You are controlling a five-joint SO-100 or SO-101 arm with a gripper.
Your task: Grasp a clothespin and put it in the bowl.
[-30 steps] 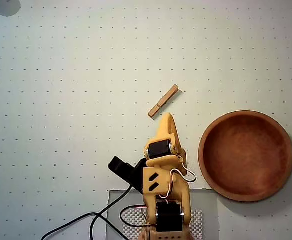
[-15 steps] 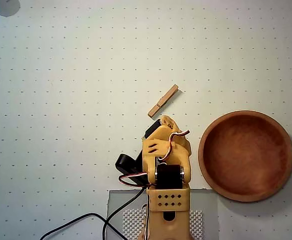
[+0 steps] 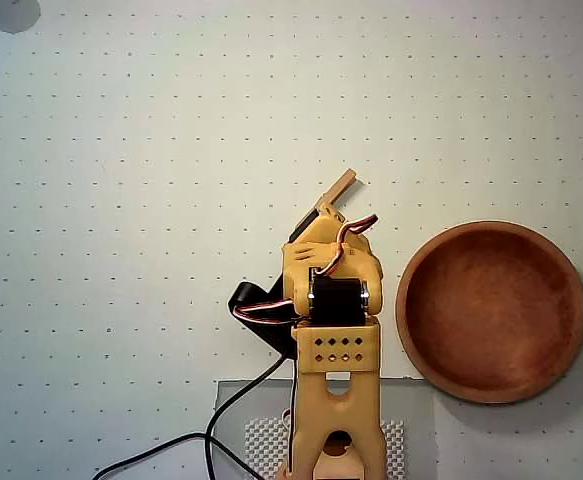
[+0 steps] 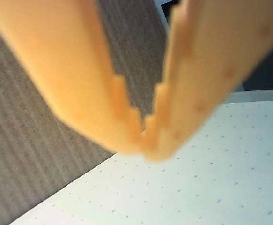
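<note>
So from the overhead view the clothespin (image 3: 342, 184) is lying flat on the desk (image 3: 151, 150), long axis on a diagonal, one end pointing up and to the right, the other down and to the left. Only the upper right bit is showing though, because the yellow arm (image 3: 335, 330) sits over the lower left part and hides it. It's roughly in the middle of the picture, up and left of the bowl (image 3: 491, 311) and well apart from it.

The bowl is on the right side of the overhead view, reddish-brown wood, thick rim, nothing inside it.

The wrist view is mostly filled by the tool (image 4: 145, 143), super close and blurry. The two yellow fingers (image 4: 80, 79) come together in a V, toothed inner edges meeting at the tips, so it's closed with nothing between them. Behind them you can see the dotted white desk surface and its edge, with a grey ribbed floor past that. No clothespin in that view.

In the overhead view the tool's tips are hidden under the arm. A black cable (image 3: 216, 430) runs off from the arm's base toward the bottom left.
</note>
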